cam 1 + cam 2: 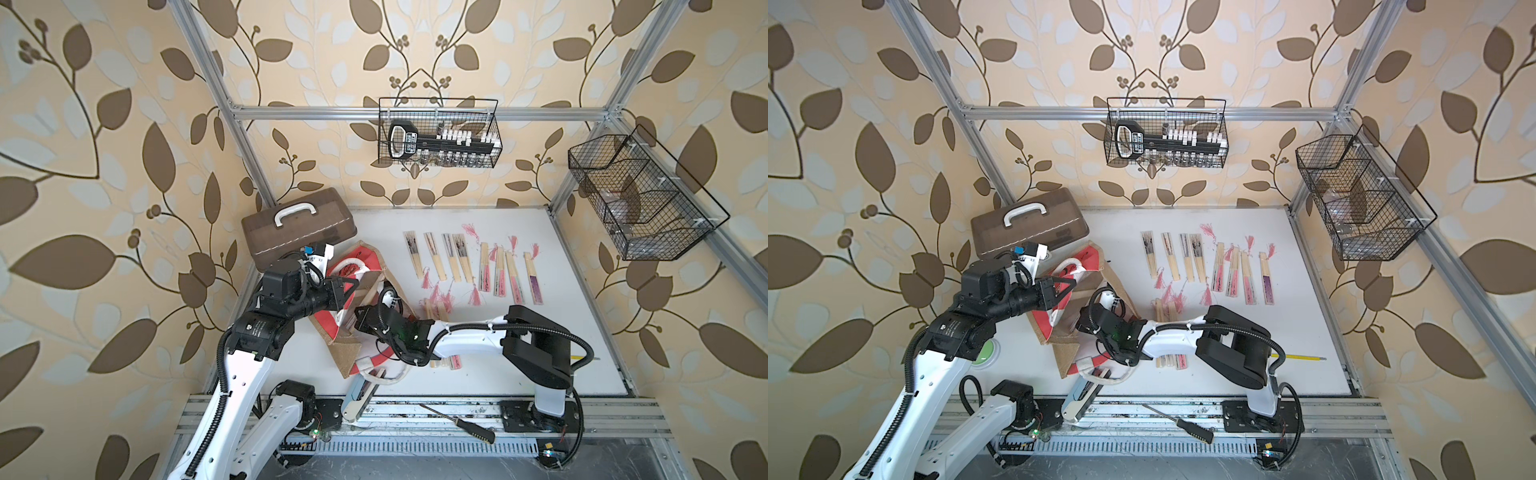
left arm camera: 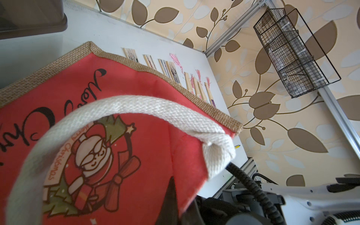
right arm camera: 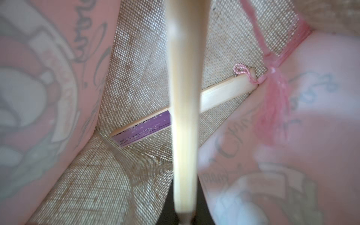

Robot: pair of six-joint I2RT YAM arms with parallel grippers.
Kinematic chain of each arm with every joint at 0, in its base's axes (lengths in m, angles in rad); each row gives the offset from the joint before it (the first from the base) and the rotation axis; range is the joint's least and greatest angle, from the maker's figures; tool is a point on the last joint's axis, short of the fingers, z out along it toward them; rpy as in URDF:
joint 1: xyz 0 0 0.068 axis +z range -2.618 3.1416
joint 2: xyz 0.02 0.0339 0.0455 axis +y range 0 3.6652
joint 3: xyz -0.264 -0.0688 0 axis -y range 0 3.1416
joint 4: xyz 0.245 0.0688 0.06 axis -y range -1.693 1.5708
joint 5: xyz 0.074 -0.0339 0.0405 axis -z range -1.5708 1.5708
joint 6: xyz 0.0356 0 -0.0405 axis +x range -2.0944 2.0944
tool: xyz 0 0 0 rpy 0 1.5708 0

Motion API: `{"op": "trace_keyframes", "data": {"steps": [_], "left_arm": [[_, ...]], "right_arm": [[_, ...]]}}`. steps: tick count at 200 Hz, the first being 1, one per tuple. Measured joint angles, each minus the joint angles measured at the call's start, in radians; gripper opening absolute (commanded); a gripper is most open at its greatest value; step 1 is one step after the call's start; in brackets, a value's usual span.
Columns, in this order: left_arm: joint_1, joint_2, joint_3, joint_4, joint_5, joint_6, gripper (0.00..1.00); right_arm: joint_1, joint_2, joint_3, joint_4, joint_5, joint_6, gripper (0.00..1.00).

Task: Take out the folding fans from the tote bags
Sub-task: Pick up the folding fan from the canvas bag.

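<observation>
The tote bag [image 1: 360, 258] lies open on the table's left side, jute with red printed panels and white handles [image 2: 136, 105]. My left gripper [image 1: 348, 286] [image 2: 181, 198] is shut on the bag's red edge at the mouth and holds it up. My right gripper [image 1: 360, 318] [image 3: 184, 216] is inside the bag, shut on a folding fan [image 3: 184, 109] whose pale rib runs away from the jaws. A second fan [image 3: 155, 124] with purple paper and a pink tassel [image 3: 272, 93] lies on the bag's bottom. Several fans [image 1: 469, 262] lie in a row on the table.
A brown case [image 1: 297, 226] with a white handle stands behind the bag. More fans [image 1: 449, 363] lie under my right forearm. A light-blue tool [image 1: 357, 397] and a screwdriver [image 1: 461, 424] lie at the front edge. Wire baskets [image 1: 440, 133] [image 1: 640, 199] hang on the frame.
</observation>
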Motion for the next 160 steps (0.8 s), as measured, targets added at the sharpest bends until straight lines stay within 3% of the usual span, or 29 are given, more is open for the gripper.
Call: {"op": "trace_keyframes", "data": {"steps": [89, 160], "left_arm": [[0.000, -0.006, 0.000, 0.002, -0.011, 0.001, 0.00], [0.000, -0.017, 0.001, 0.020, -0.047, 0.000, 0.00]], "right_arm": [[0.040, -0.191, -0.121, 0.012, 0.110, -0.212, 0.00], [0.093, -0.296, -0.194, 0.096, 0.137, -0.520, 0.00]]}}
